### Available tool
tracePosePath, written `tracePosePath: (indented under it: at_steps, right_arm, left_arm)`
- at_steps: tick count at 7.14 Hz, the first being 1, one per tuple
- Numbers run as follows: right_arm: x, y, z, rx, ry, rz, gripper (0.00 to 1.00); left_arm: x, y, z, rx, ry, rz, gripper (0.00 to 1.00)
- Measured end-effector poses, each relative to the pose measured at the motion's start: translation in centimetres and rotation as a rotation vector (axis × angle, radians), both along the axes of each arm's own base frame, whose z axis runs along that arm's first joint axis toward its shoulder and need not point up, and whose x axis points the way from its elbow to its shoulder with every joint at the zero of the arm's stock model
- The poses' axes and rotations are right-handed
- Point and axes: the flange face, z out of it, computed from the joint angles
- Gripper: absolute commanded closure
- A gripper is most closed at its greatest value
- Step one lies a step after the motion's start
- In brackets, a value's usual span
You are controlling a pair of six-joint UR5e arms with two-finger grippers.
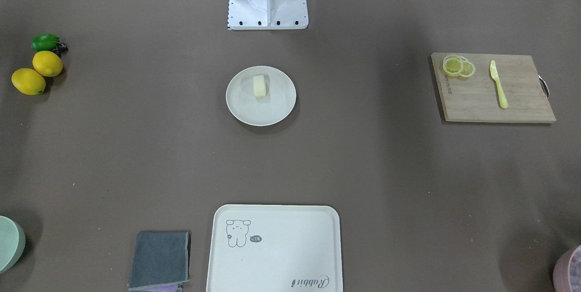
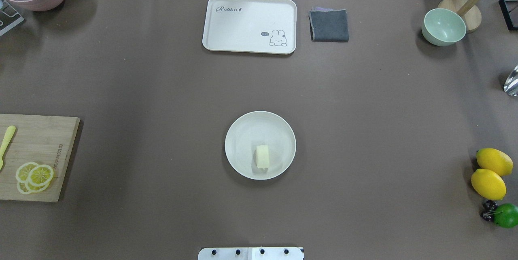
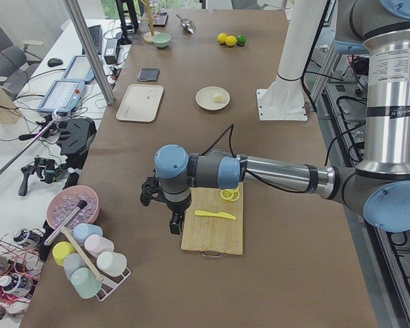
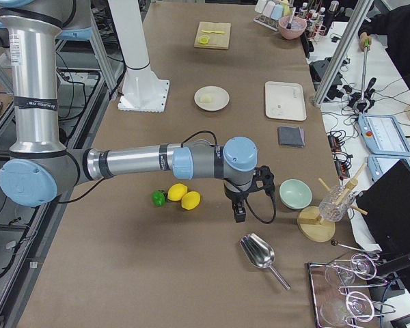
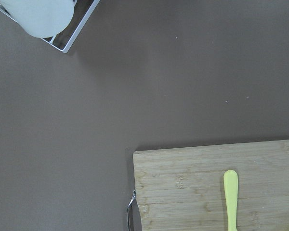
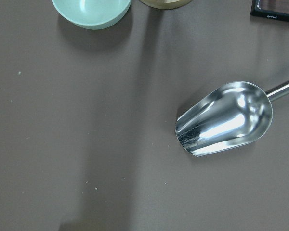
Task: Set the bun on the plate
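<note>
The small cream-white bun (image 1: 259,86) (image 2: 262,156) lies on the round cream plate (image 1: 238,101) (image 2: 243,134) at the table's middle, on the half nearer the robot's base. No gripper touches it. My left gripper (image 3: 174,223) hangs over the table's left end by the cutting board, seen only in the exterior left view; whether it is open or shut I cannot tell. My right gripper (image 4: 240,213) hangs over the right end beside the lemons, and its state cannot be told either. The wrist views show no fingers.
A wooden cutting board (image 2: 38,159) holds lemon slices (image 2: 34,176) and a yellow knife (image 1: 498,84). Two lemons (image 2: 489,173) and a lime (image 2: 506,215) lie at the right. Far side: rabbit tray (image 2: 249,23), grey cloth (image 2: 329,25), green bowl (image 2: 443,27). A metal scoop (image 6: 226,118) lies nearby.
</note>
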Motion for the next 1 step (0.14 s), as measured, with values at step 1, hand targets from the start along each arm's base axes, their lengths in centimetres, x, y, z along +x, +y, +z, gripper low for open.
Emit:
tracePosePath:
  at_steps: [1]
  right_arm:
    - [-0.33, -0.11, -0.01, 0.0, 0.0, -0.006, 0.0]
  left_arm:
    - [0.03, -0.22, -0.23, 0.005, -0.001, 0.001, 0.02]
